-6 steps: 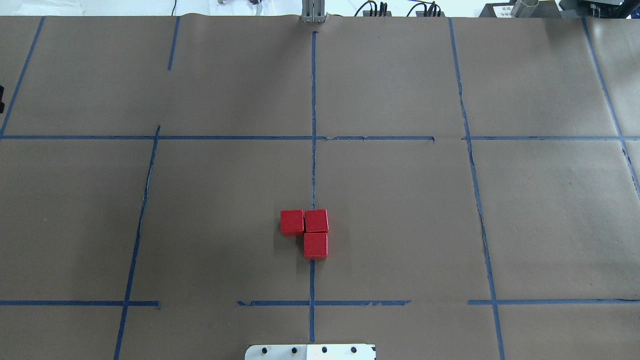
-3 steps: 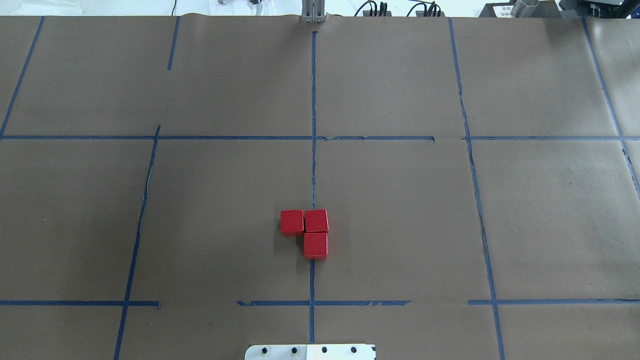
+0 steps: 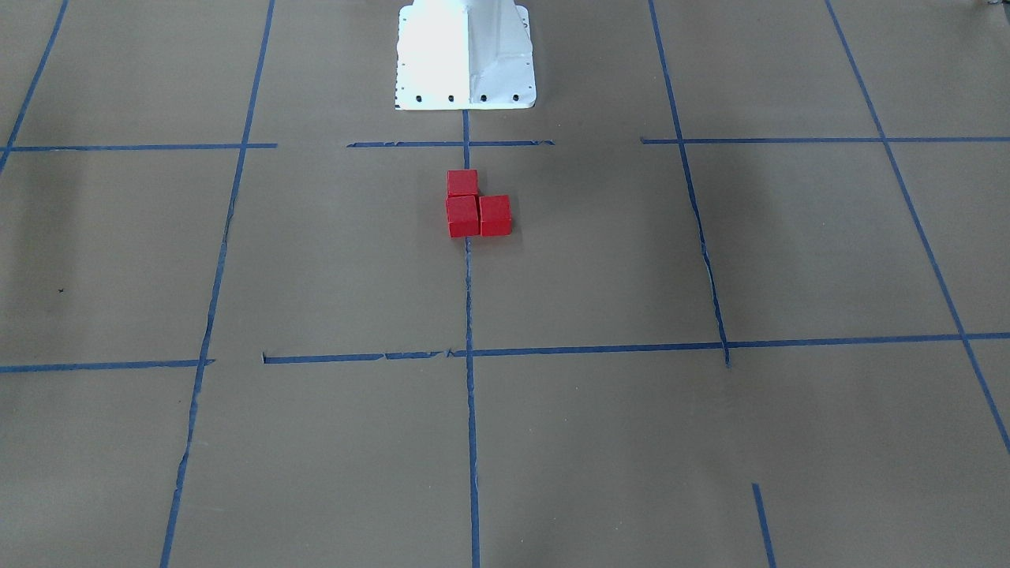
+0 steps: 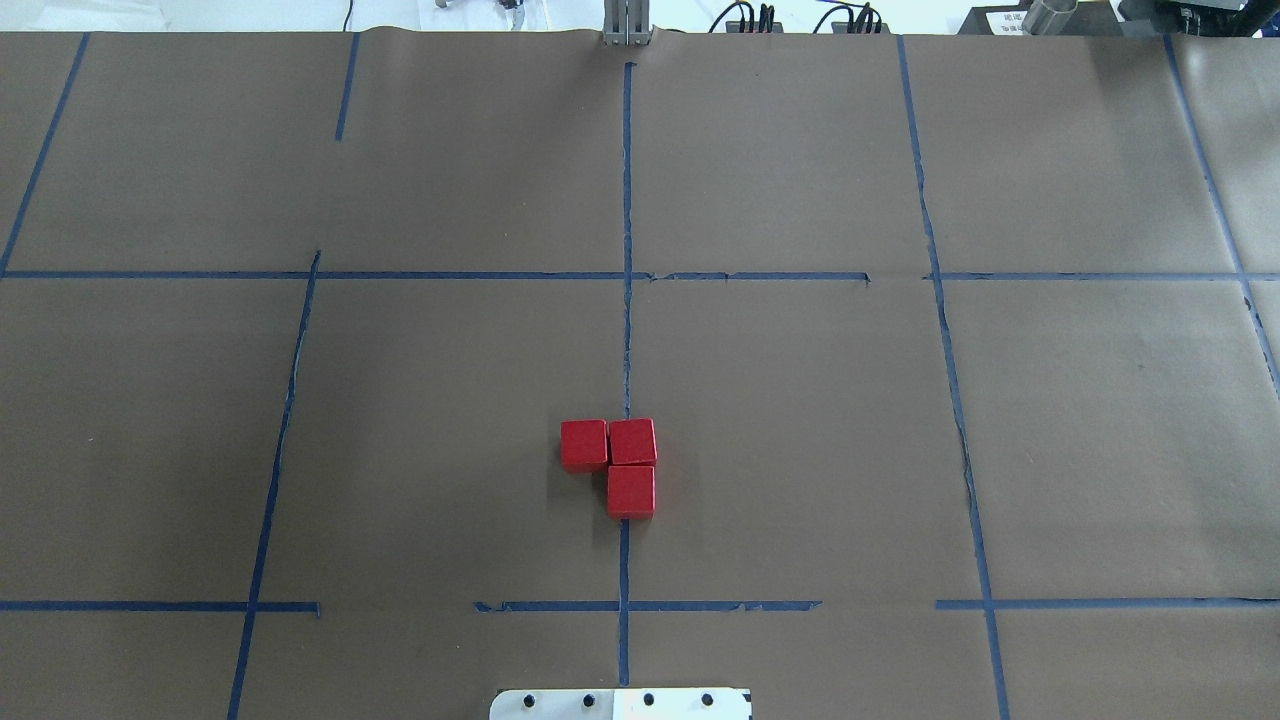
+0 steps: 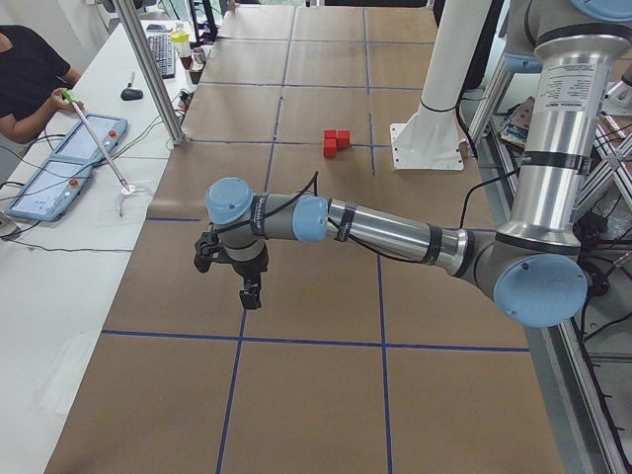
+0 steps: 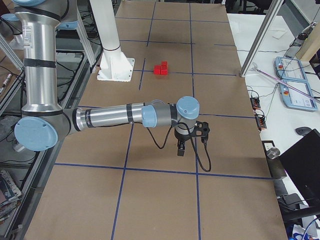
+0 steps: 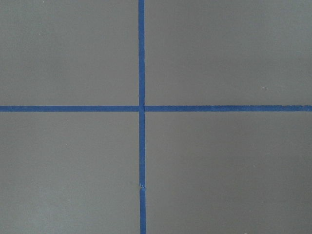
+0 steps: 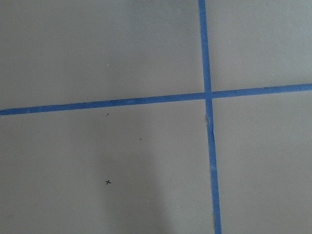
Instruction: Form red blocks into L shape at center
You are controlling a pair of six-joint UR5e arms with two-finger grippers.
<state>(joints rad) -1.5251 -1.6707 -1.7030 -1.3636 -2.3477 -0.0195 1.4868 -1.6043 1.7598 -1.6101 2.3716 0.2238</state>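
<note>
From the front-facing camera I see the three red blocks (image 3: 477, 207) packed face to face into an L on the brown tabletop (image 3: 316, 260). They lie close to the edge where the robot's white base plate (image 3: 465, 71) is bolted, about midway between the two end edges. Two of them sit on the blue tape line (image 3: 470, 410) that runs through the center (image 3: 467, 251), and the third lies just off it toward the robot's left. I take it the line served as the datum for the corner. The overhead camera agrees: two blocks run along the line toward the robot's edge and one juts sideways from the farther of the pair. All three touch, with no gap I can make out, so I judge the shape done. Neither arm shows in these two views. In the left-end camera the left pincer (image 5: 248, 291) hangs pointing down over bare paper toward the tabletop's left end, well apart from the blocks. From here I cannot tell whether it is open or closed. The right-end camera shows the right pincer (image 6: 181, 148) likewise hanging toward the right end, its state equally unreadable. I read both as still moving slowly but clear, so nothing can nudge the L. The left wrist camera shows only a tape crossing on paper, with no fingers in frame. The right wrist camera shows another crossing and a small black mark (image 8: 108, 182).
</note>
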